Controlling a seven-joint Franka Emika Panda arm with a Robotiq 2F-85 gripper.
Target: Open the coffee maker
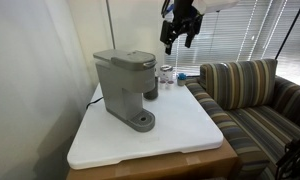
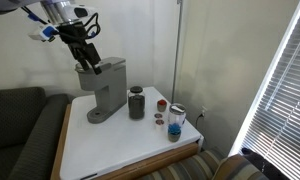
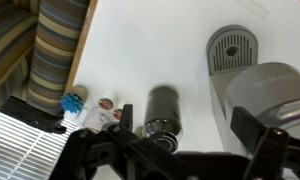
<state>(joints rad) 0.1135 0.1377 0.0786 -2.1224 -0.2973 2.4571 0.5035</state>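
The coffee maker [image 1: 123, 85], a boxy matte grey plastic machine with its lid down, stands left of centre on the white square table [image 1: 180, 135] in an exterior view. Up to its right the black two-finger gripper [image 1: 178, 45] hangs spread and empty; I judge it should descend onto the lid's front edge, hook under it and lift in an arc. The machine stands upright, long axis vertical, its round drip base [image 1: 142, 122] pointing lower right.
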